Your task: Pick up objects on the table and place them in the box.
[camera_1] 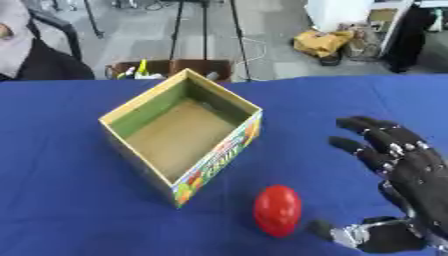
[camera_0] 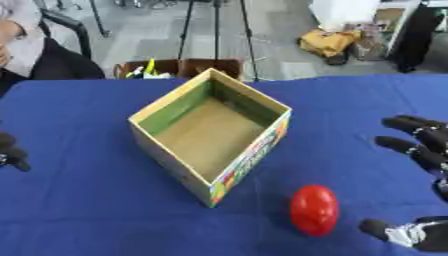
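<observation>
Left eye view: a red egg-shaped object [camera_0: 314, 209] lies on the blue desk [camera_0: 79, 210] just beside the near corner of the open box [camera_0: 210, 135], apart from it — its long axis runs toward and away from the robot. The left hand [camera_0: 10, 152] shows at the left edge; its fingers cannot be told.

Right eye view: the right hand [camera_1: 407, 170] hovers right of the red object — fingers [camera_1: 363, 145] spread apart, thumb low, holding nothing.

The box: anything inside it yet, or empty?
Empty. The box shows only its bare brown floor; the red egg-shaped object lies outside on the blue table, beside the open right hand.
</observation>
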Controlling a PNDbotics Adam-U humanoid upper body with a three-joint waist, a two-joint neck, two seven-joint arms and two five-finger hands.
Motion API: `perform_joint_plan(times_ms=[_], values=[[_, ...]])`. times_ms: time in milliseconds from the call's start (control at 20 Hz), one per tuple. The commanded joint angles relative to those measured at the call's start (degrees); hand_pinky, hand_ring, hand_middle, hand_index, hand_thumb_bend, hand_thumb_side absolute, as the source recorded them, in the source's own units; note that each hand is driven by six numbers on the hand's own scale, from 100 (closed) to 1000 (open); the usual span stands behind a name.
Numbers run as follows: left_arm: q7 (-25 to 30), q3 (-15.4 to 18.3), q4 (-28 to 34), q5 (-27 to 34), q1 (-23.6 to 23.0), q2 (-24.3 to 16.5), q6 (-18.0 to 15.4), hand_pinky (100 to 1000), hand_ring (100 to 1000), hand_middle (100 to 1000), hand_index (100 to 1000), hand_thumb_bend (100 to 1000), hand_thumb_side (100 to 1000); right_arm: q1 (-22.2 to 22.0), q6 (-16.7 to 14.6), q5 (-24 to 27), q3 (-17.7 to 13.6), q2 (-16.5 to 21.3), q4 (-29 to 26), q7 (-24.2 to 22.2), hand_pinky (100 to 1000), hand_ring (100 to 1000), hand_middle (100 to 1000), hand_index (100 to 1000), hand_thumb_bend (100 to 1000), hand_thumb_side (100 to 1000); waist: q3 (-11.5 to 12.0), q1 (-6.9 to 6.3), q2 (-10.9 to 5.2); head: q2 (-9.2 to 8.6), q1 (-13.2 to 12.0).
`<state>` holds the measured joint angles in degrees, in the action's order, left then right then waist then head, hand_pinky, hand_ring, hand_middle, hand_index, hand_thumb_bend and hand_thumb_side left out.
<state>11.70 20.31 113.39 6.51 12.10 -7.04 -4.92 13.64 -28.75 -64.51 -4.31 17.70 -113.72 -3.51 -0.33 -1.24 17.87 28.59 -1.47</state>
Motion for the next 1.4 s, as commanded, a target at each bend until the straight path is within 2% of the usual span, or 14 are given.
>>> perform_joint_plan(times_ms=[50,100,150,450,700,850,900,1150,1400], values=[[0.2,-0.2,1.2,0.1,0.4,-0.8,-0.1,418,491,528,747,100,921,0.5,1.2,3.9,0.2,0.8,-0.9,-3.5,556,726,759,828,743,1000,0.1,0.1,-0.87,-0.59,-0.2],[0.2,-0.2,1.2,0.1,0.4,-0.8,-0.1,418,491,528,747,100,921,0.6,1.9,5.2,0.3,1.1,-0.9,-4.8,548,721,757,828,743,1000,0.1,0.12,-0.88,-0.57,-0.2],[0.2,-0.2,1.2,0.1,0.4,-0.8,0.0,418,491,528,747,100,922,0.7,2.6,6.3,0.3,1.4,-0.9,-5.9,498,688,743,829,744,1000,0.2,0.15,-0.88,-0.55,-0.2],[0.4,-0.3,1.2,0.1,0.4,-0.8,0.1,419,491,528,746,100,924,1.4,6.8,11.8,1.2,3.3,-0.9,-14.5,399,637,704,830,725,1000,0.3,0.33,-0.85,-0.3,-0.4],[0.5,-0.4,1.2,0.0,0.4,-0.8,0.2,419,492,529,746,100,925,2.1,10.1,13.9,1.8,4.3,-0.9,-19.6,389,635,690,828,734,1000,0.5,0.44,-0.86,-0.23,-0.8],[0.5,-0.4,1.2,0.0,0.4,-0.7,0.2,419,492,529,746,100,925,2.4,11.3,14.2,2.1,4.3,-0.9,-21.1,389,635,690,828,734,1000,0.6,0.46,-0.86,-0.22,-0.9],[0.5,-0.4,1.2,0.0,0.4,-0.7,0.2,420,492,529,746,100,926,2.4,11.6,14.2,2.0,4.4,-0.9,-21.3,368,626,674,821,793,1000,0.6,0.48,-0.85,-0.22,-1.0],[0.7,-0.5,1.2,-0.1,0.5,-0.7,0.3,421,492,529,747,100,927,3.0,14.8,10.7,3.0,4.3,-0.9,-24.2,376,627,673,817,828,1000,0.6,0.59,-0.8,-0.28,-1.2],[0.8,-0.5,1.2,-0.1,0.5,-0.7,0.4,421,493,530,747,100,929,3.2,15.0,7.4,4.9,3.8,-0.9,-25.0,381,635,682,835,845,991,0.8,0.69,-0.82,-0.3,-1.5]])
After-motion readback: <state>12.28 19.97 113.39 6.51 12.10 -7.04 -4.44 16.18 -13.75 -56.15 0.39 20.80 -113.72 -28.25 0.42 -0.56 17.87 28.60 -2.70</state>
